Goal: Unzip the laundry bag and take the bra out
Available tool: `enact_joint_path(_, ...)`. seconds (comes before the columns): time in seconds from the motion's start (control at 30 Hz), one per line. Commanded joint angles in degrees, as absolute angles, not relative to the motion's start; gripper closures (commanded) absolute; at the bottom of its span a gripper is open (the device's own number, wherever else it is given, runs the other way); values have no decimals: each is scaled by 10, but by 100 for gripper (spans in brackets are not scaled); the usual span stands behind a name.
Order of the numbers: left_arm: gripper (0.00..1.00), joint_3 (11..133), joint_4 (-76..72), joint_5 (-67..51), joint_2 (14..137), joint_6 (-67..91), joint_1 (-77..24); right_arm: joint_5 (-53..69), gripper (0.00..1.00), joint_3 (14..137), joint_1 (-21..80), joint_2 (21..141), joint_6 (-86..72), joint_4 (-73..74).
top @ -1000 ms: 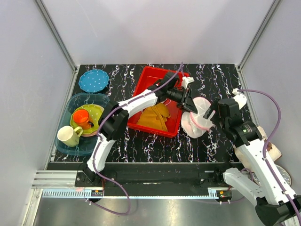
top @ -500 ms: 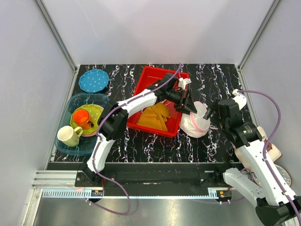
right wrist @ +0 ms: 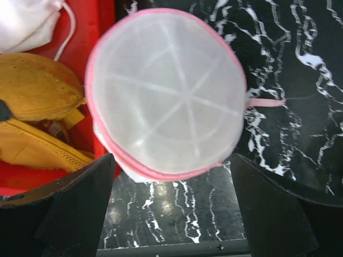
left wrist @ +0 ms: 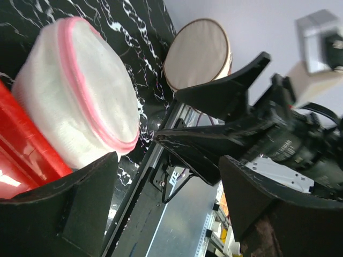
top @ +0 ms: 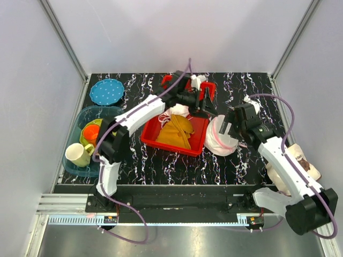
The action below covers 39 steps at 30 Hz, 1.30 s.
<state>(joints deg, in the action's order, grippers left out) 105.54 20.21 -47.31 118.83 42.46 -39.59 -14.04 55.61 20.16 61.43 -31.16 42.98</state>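
the laundry bag [right wrist: 166, 91], a round domed pouch of soft white mesh with pink zipper edging, lies on the black marbled table [top: 241, 85] against the red tray's [top: 171, 148] right rim. the right gripper [right wrist: 171, 160] hangs over it, jaws wide, empty. the left gripper [top: 206, 99], jaws spread, holds nothing above the tray's far corner. bare table lies right of the bag.

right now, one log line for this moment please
left gripper open over red bin | right gripper open above laundry bag | bag looks closed, on table | bra in red bin
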Motion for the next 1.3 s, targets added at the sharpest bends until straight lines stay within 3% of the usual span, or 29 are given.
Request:
enact_joint_path(0.0,21,1038,202,-481,1104,433,-351,-91,4,618,200,662,-285,367)
enact_joint_path(0.27,21,867,113,-478,1015,497,-270,-148,0,662,221,779,-251,352)
enact_joint_path(0.63,22,831,93,-482,1007,503,-265,-183,0,668,221,828,-228,330)
enact_joint_path(1.27,23,867,142,-476,1027,470,-265,-259,37,582,220,701,-241,347)
